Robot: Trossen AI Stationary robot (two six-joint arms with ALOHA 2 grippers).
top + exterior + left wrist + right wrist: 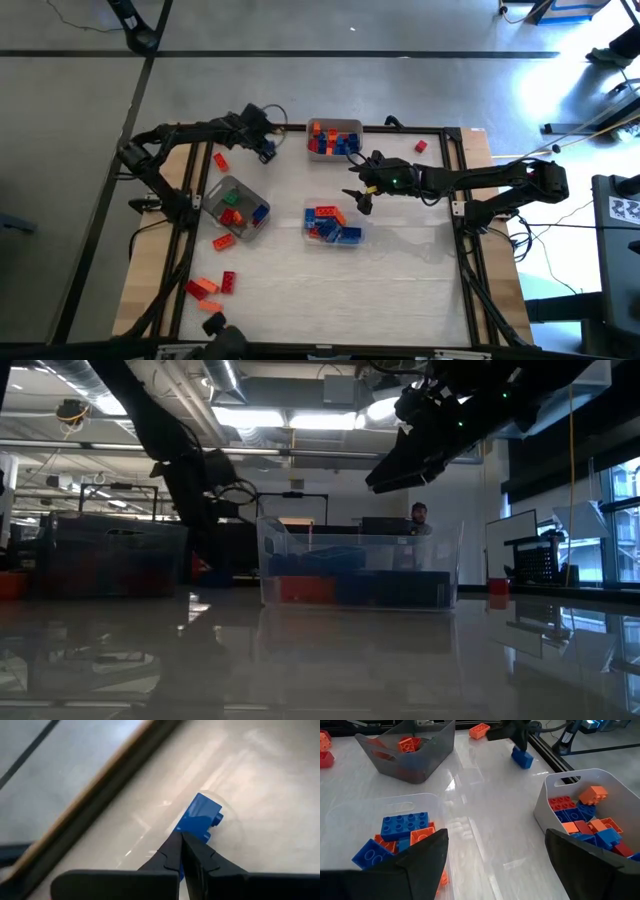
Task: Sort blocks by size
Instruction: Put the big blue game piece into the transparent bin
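Observation:
A blue block (pixel 200 815) (pixel 522 758) (pixel 268 156) is held in my left gripper over the table's far left with its studs turned sideways. My left gripper (pixel 181 834) (pixel 264 149) is shut, and its tips hold this block's near end. More blocks fill a white tray (pixel 335 122) at the far middle, a clear tray (pixel 308 222) nearer the front, and a grey tray (pixel 225 188) on the left. My right gripper (pixel 358 192) (pixel 495 840) hangs open above the table between the white and clear trays, holding nothing. My left gripper carries the blue block, slanting down from above. Its shut fingertips (pixel 172 845) cover the block's near end (pixel 186 826). No gap shows between the fingers, yet they hold the block.
Loose red and orange blocks lie at the left: one (pixel 220 160) near the far edge, one (pixel 222 241) beside the grey tray, several (pixel 210 287) near the front. A red block (pixel 420 146) lies at the far right. Bare tabletop spreads at the front right.

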